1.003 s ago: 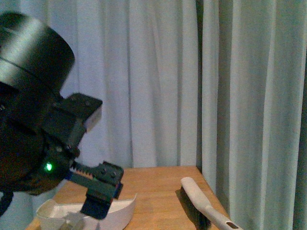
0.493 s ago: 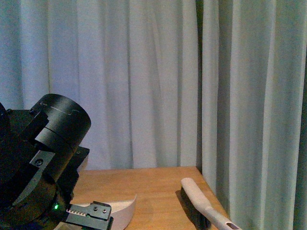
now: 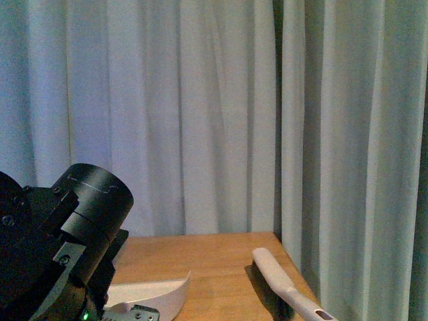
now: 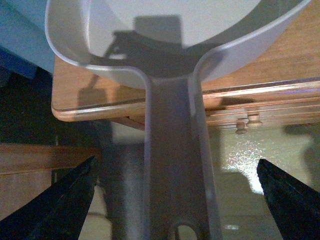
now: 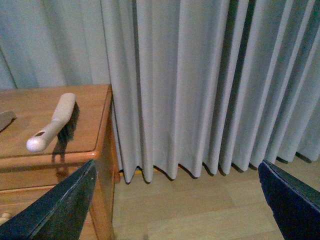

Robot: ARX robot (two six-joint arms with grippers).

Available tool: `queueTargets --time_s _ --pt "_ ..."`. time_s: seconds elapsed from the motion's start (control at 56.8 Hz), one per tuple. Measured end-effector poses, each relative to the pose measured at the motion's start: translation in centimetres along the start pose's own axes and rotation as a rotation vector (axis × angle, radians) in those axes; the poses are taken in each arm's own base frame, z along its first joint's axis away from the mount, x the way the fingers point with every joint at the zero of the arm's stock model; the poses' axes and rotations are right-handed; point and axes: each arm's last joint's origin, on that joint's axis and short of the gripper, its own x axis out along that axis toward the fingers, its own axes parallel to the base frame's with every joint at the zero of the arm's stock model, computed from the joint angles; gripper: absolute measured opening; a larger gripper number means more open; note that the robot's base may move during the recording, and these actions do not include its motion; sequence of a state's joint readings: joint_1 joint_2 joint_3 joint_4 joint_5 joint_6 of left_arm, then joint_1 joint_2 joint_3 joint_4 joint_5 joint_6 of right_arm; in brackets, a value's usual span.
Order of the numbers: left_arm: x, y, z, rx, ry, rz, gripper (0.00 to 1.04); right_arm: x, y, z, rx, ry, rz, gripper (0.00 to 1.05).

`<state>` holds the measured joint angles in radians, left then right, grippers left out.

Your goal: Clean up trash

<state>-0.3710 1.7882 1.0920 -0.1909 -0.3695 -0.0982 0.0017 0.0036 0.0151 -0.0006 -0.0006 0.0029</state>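
Black arm [image 3: 67, 254], apparently before white dustpan [image 3: 160, 291]

place: a home room | seen: floor-length pale curtains [image 3: 200, 114] — wooden table [image 3: 227, 254] with knobbed drawer [image 4: 255, 120] — plank floor [image 5: 200, 205] | household gear: dustpan [image 4: 175, 30], hand brush [image 5: 56, 122] on the table

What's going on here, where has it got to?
The left gripper is open, one finger on each side of the white dustpan's handle, which sticks out past the table edge; it has not closed on it. The right gripper is open and empty, off beside the table by the curtain. The brush lies untouched on the table.
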Motion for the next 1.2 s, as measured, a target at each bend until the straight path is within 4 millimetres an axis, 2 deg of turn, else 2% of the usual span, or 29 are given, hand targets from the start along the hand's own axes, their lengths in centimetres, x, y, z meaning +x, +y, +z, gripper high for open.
queueTargets --time_s 0.369,0.739,0.792,1.038,1.196 --pt "0.7 -0.2 -0.8 0.008 0.004 -0.006 0.96 0.0 0.0 0.0 0.0 0.0 0.0 0.97" --pt "0.6 -0.5 -0.8 0.024 -0.011 -0.015 0.34 0.0 0.0 0.0 0.0 0.0 0.0 0.97" --pt "0.6 -0.4 -1.0 0.026 -0.008 -0.006 0.29 0.0 0.0 0.0 0.0 0.0 0.0 0.97" --pt "-0.1 0.0 -1.1 0.02 -0.048 -0.009 0.28 0.0 0.0 0.0 0.0 0.0 0.0 0.97" --pt "-2.6 0.7 0.6 0.019 -0.226 -0.017 0.28 0.0 0.0 0.0 0.0 0.0 0.0 0.97"
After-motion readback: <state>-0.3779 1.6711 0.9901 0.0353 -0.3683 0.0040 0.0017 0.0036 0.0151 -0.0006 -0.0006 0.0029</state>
